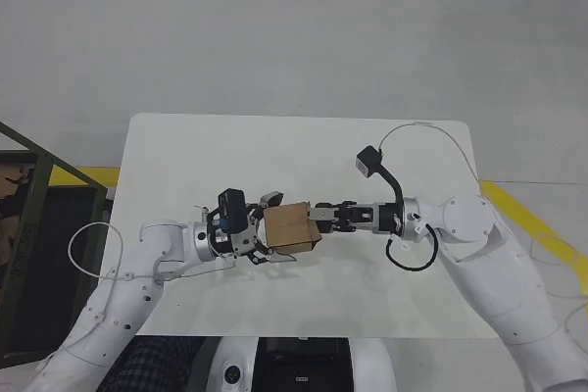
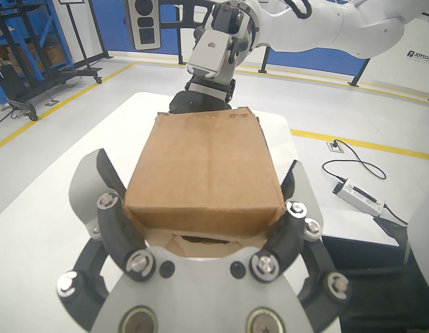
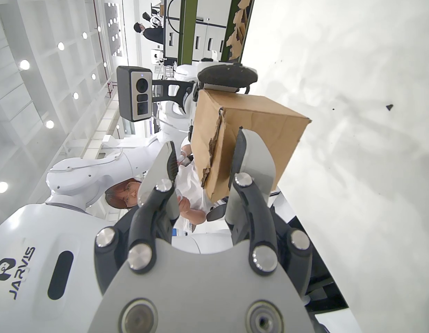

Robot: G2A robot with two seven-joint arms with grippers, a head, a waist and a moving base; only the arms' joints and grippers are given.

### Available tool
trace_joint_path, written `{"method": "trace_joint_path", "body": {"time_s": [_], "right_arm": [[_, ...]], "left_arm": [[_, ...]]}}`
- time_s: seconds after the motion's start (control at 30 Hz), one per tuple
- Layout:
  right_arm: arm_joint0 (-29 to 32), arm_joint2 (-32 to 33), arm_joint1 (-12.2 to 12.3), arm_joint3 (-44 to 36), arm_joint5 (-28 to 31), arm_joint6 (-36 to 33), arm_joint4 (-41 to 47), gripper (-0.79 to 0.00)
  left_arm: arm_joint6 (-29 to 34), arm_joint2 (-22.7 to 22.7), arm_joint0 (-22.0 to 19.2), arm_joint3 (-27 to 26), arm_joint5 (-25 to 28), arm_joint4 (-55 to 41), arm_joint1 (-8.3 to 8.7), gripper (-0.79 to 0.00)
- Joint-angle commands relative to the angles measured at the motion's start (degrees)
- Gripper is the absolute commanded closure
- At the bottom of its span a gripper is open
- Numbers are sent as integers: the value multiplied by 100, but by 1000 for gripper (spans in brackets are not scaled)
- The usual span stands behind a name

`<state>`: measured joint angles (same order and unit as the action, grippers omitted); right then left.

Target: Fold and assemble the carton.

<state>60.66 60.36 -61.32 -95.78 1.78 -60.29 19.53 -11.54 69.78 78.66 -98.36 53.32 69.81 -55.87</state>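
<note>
- Left gripper [image 2: 199, 168] is closest: its two black-padded fingers [image 2: 112, 181] are spread wide and pressed against opposite sides of the carton [image 2: 207, 147], which looks lifted well above the table.
- Right gripper [image 3: 206, 138] meets the carton at its other end. Its fingers are partway apart and straddle the ragged end edge. One lies along a side panel and the other stands off the end face, so it seems to be pinching nothing.
- The carton is a squared-up brown box, held between the two wrists over the middle of the white table [image 1: 225, 147]. At the end inside the left gripper, the flaps sit loosely with a dark gap between them.
- To my eye the step in hand is closing an end. The left grip should hold firm without crushing the walls. The right fingers should push the flap square along its crease, because that torn edge could buckle or snag.
- The tabletop under the carton is smooth and white, with a few dark specks.
- A green rack of flattened cardboard [image 1: 39, 186] stands off the table on the carton's left-arm side.
- A yellow floor line [image 1: 514, 211] runs on the carton's right-arm side.
- A small power unit with its cable [image 2: 360, 197] lies on the floor past the table edge.
</note>
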Motion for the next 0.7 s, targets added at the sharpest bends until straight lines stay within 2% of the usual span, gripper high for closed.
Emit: {"method": "trace_joint_path", "body": {"time_s": [0.0, 0.13, 0.23, 0.6, 0.67], "right_arm": [[67, 53, 13, -48, 10, -21, 43, -296], [145, 88, 23, -99, 42, -55, 105, -277], [176, 78, 24, -119, 55, -61, 121, -206], [124, -24, -3, -18, 88, -60, 153, -154], [106, -39, -8, -9, 96, -68, 153, -154]], "left_arm": [[-7, 3, 2, 12, -16, 3, -2, -785], [-30, 12, 5, 51, -44, -28, -6, -785], [-42, 17, -4, 74, -52, -65, -10, -770], [3, -37, -42, 65, -19, -106, -26, -733], [8, -45, -45, 55, -3, -106, -28, -693]]}}
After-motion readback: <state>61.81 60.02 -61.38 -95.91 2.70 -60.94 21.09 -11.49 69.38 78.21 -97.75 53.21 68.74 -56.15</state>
